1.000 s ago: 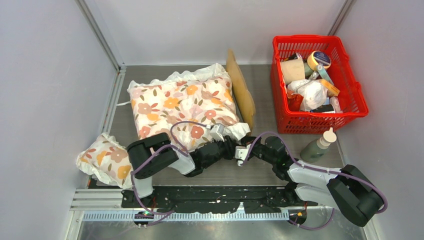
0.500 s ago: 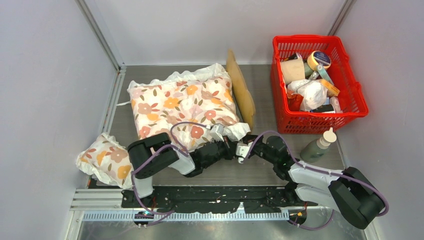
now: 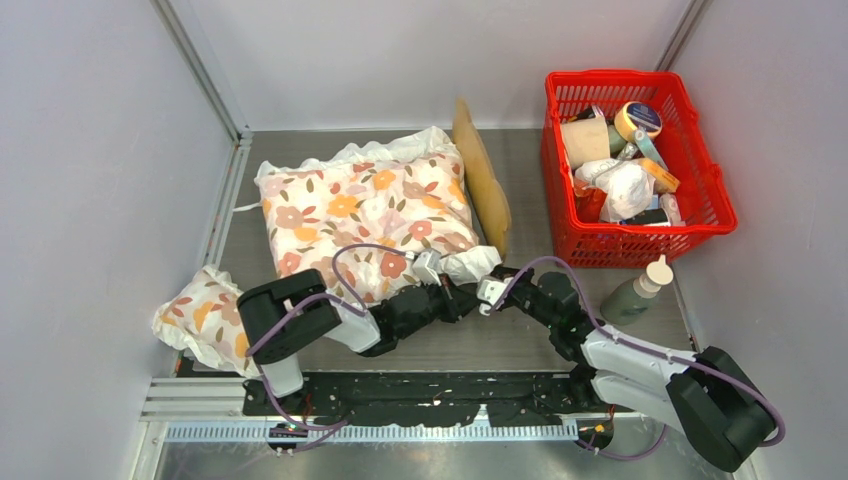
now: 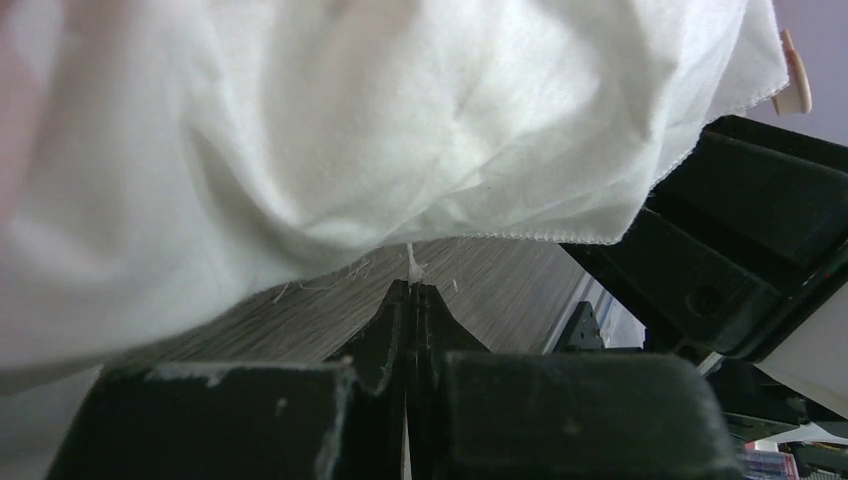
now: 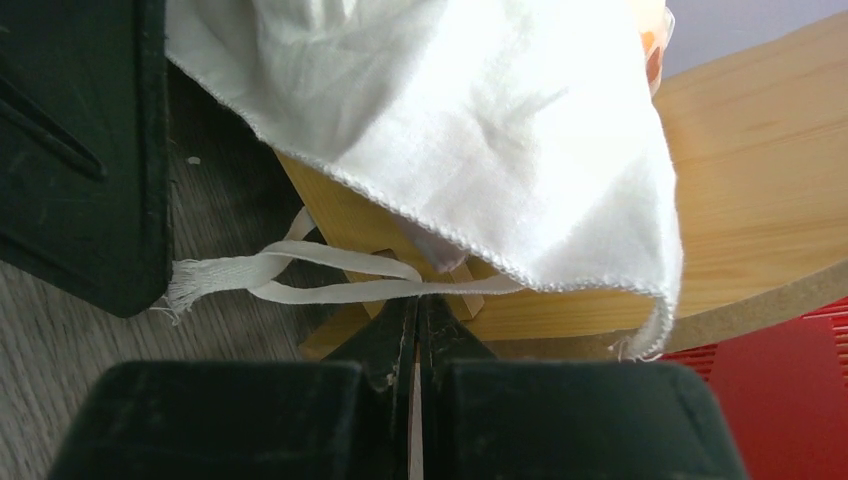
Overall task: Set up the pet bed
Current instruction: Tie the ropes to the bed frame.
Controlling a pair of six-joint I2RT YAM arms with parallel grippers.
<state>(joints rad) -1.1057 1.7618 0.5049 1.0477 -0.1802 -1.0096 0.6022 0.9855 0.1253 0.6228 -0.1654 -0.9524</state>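
Note:
The pet bed shows only as a light-wood headboard [image 3: 482, 185] on the right of the floral cushion [image 3: 365, 210] that covers it; its wood [image 5: 740, 230] shows in part of the right wrist view. Both grippers meet at the cushion's near right corner. My left gripper [image 3: 458, 298] is shut, with a thin white strand [image 4: 411, 263] from the cushion's hem [image 4: 400, 120] pinched at its tips [image 4: 411, 287]. My right gripper [image 3: 483, 293] is shut too, and a looped white tie [image 5: 330, 290] converges at its tips [image 5: 417, 300], under the cushion's white corner [image 5: 470, 120]. The bed's sleeping surface is hidden.
A red basket [image 3: 640, 160] full of items stands at the back right. A green bottle with a white cap [image 3: 635, 292] is just behind my right arm. A small floral pillow [image 3: 205, 320] lies at the near left, against the wall.
My left gripper has shut on the strand, and its arm has drawn slightly to the left. The right gripper stayed shut and edged a little toward the cushion corner.

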